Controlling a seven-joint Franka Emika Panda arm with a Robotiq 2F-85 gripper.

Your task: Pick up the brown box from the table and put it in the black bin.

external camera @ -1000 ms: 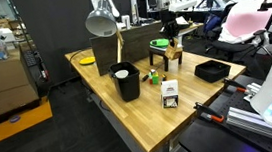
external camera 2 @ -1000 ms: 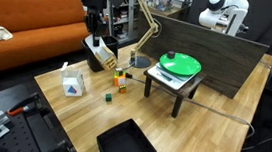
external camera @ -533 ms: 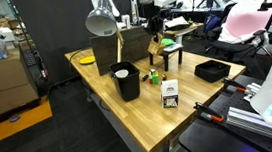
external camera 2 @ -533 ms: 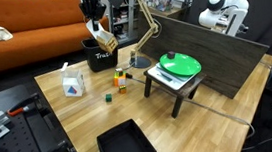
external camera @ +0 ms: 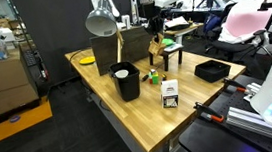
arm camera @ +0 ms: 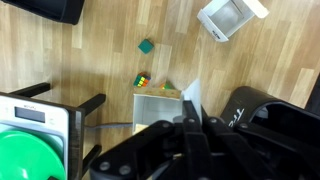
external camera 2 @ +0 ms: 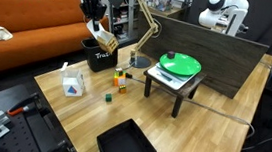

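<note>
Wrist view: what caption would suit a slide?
Fingers hold the brown box over the wooden table, beside the black bin.

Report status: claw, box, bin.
Claw shut on brown box, held aloft. Black bin right beside, box not in yet. Desk lamp close to bin.

Table (arm camera: 90,40) smooth wood; black bin (external camera: 125,87) matt plastic; brown box (arm camera: 155,108) cardboard.

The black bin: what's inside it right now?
In an exterior view, something white shows at the top of the black bin; I cannot tell what. Its walls hide anything deeper down.
</note>
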